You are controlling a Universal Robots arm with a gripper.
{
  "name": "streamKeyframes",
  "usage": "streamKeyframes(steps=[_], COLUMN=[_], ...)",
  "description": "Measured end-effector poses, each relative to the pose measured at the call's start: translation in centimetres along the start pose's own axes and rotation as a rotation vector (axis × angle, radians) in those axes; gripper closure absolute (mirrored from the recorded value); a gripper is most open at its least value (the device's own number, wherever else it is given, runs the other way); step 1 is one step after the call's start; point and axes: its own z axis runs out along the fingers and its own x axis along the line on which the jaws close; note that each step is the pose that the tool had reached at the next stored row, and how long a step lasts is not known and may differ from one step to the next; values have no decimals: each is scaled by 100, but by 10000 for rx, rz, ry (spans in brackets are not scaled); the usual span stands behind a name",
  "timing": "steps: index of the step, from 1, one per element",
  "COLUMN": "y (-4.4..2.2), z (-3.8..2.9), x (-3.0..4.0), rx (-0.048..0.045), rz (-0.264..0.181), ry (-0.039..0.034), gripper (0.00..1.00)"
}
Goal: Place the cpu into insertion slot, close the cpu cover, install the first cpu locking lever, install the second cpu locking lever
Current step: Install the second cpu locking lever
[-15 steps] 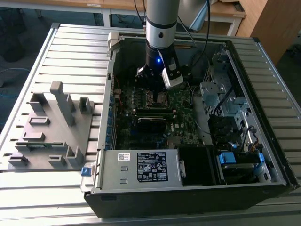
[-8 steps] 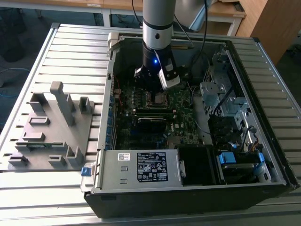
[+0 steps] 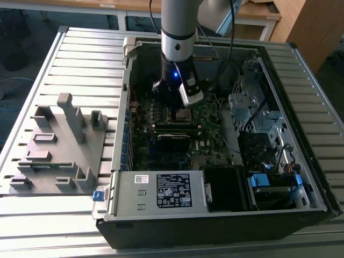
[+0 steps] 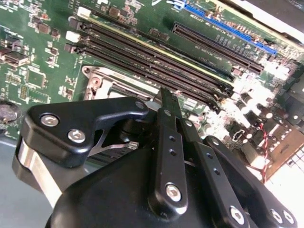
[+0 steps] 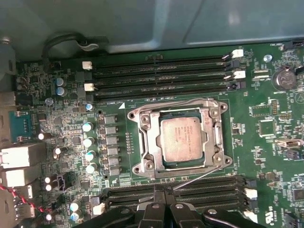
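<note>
The cpu (image 5: 184,137), a dull silver square, lies in the insertion slot (image 5: 137,168) on the green motherboard. The cpu cover (image 5: 151,142), a silvery frame plate, lies flat over its edges, and the chip shows through the opening. One thin wire locking lever (image 5: 199,175) slants away from a socket corner toward my fingertips. Another wire lever (image 5: 166,103) runs along the opposite side of the socket. My gripper (image 5: 165,202) hangs just beside the socket with its black fingers (image 4: 168,123) pressed together. In the exterior view the gripper (image 3: 176,107) is low inside the computer case, over the socket (image 3: 185,115).
Long black memory slots (image 5: 161,78) flank the socket on both sides (image 5: 204,190). The open case (image 3: 215,134) holds a power supply (image 3: 161,191), drive cages (image 3: 252,113) and cables. A grey fixture plate (image 3: 59,145) lies on the slatted table at the exterior view's left.
</note>
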Motion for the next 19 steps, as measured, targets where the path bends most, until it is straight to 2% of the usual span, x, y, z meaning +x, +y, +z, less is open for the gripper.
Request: streamKeyframes(steps=[6,14,19], y=[-4,-7,-17], z=[53,61,62], x=[36,75,78], rx=[6,1,-88], rz=[0,-2,-14], ry=[-2,-14,-4], gripper=[90,90,90])
